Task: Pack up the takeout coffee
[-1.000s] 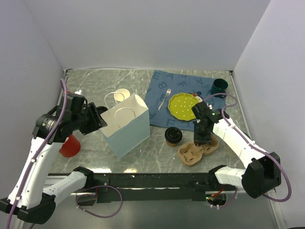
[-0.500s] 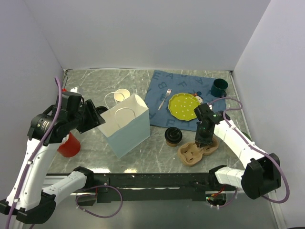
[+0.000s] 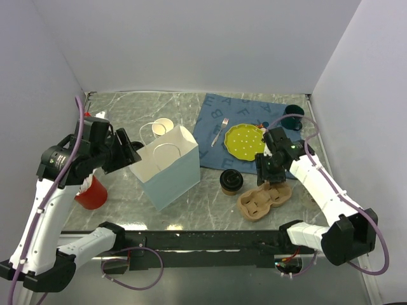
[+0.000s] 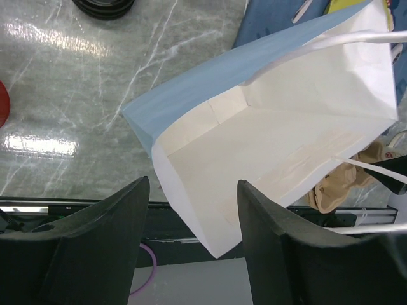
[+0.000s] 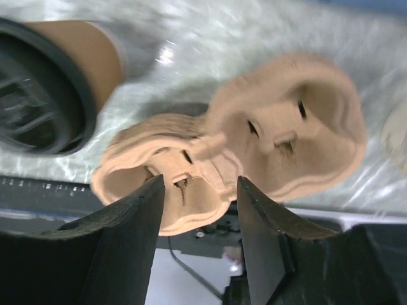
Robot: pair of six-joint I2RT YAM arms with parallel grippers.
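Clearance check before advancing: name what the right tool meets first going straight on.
The right tool would likely meet the pulp cup carrier first; it sits dead ahead between the open fingers, though depth is unclear.

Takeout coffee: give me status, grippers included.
Left gripper open at the paper bag rim. Right gripper open over the cup carrier. Takeout coffee upright beside the carrier, unheld. Nothing between it and the bag.

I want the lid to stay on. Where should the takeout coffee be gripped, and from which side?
Probably the brown paper wall of the takeout coffee, below the black lid, from its right with the right end effector: it stands upright, and the bag stands at its left.
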